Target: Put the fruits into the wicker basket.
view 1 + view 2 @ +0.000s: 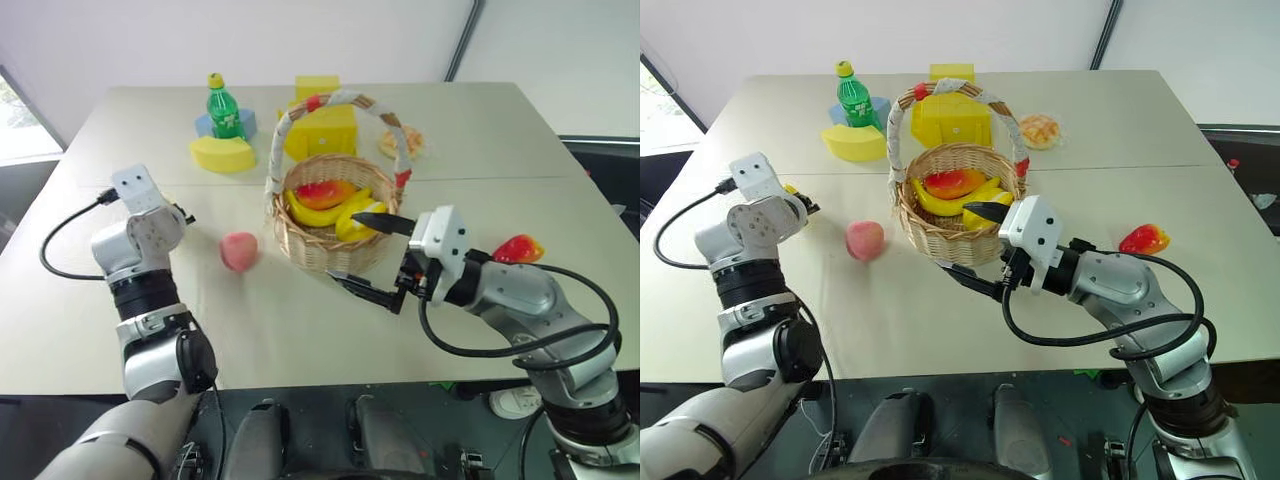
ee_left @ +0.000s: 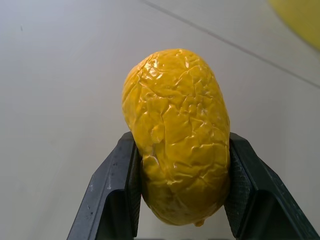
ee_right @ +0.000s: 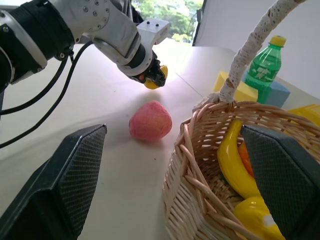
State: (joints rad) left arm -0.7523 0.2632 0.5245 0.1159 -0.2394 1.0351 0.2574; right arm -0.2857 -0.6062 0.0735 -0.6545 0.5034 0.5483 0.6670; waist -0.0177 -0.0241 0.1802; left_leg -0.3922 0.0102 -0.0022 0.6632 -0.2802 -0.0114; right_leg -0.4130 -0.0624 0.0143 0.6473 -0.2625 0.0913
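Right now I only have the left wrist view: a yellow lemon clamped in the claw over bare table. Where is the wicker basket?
Observer: The wicker basket stands mid-table, to the right of the lemon, with the peach lying between them.
Operator: Anything in it?
Observer: Yes, bananas and a red-orange fruit.
Operator: And the right claw?
Observer: The right claw is open, one finger over the basket, one outside it. A red pointed fruit lies on the table beyond that arm.
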